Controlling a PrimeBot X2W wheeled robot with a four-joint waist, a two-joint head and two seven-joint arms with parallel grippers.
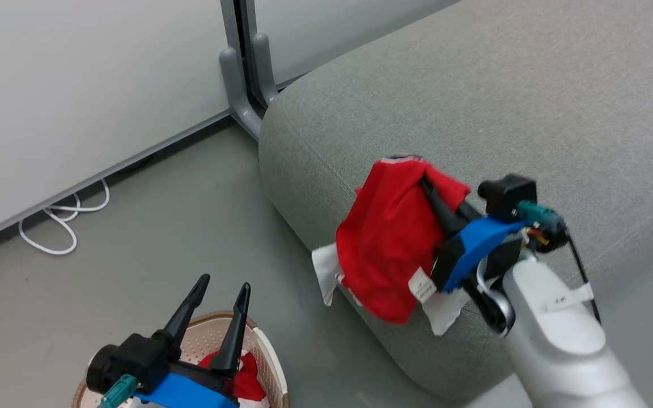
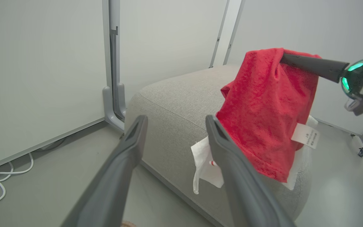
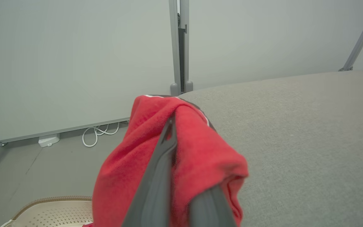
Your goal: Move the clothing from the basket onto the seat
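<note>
A red garment (image 1: pixel 391 243) with white trim and a label hangs in the air from my right gripper (image 1: pixel 425 184), which is shut on its upper folds, over the front edge of the grey seat (image 1: pixel 530 102). The same garment (image 2: pixel 266 110) drapes before the seat (image 2: pixel 175 104) in the left wrist view, and in the right wrist view the cloth (image 3: pixel 181 151) bunches around my fingers (image 3: pixel 161 167). My left gripper (image 1: pixel 224 283) stands open and holds nothing above the cream basket (image 1: pixel 270 351), where a second red garment (image 1: pixel 244 377) lies.
A grey partition post (image 1: pixel 241 73) with a foot stands just left of the seat's corner. White cables (image 1: pixel 66 221) loop on the floor by the wall panel. The basket's brown rim (image 3: pixel 52 200) sits low beside the seat.
</note>
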